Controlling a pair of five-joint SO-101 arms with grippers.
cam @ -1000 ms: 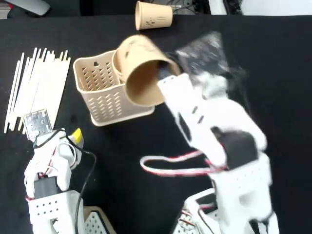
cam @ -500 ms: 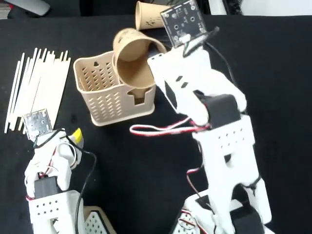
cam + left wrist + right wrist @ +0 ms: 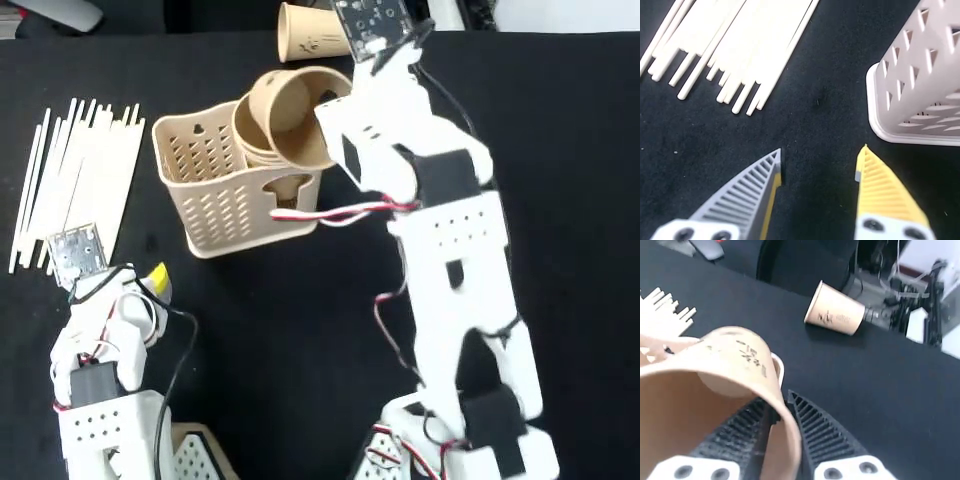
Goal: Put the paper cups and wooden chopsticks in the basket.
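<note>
Over by the basket (image 3: 220, 200), seen from above, the right arm (image 3: 400, 150) has a held paper cup (image 3: 300, 110) tilted at the far rim, mouth up towards the camera and leaning on the nested cups (image 3: 248, 135) already inside. My worry is the tilt: let go like this, it could slide off the stack and roll onto the black table (image 3: 560, 150), and a hard push down might tip the light basket. I can't tell whether its base is seated in the stack, nor how many cups are nested. A spare paper cup (image 3: 312, 32) lies on its side at the back edge, partly covered by the arm's camera board. The wooden chopsticks (image 3: 75, 170) lie fanned out well left of the basket, untouched.

From the left wrist, the left gripper (image 3: 821, 155) hangs low over bare cloth, jaws wide apart and empty, chopsticks ahead, basket corner beside.

From the right wrist, the right gripper (image 3: 782, 405) pinches the held cup's wall near the rim, one jaw inside and one outside; a thin grip like that may crease the paper or slip
</note>
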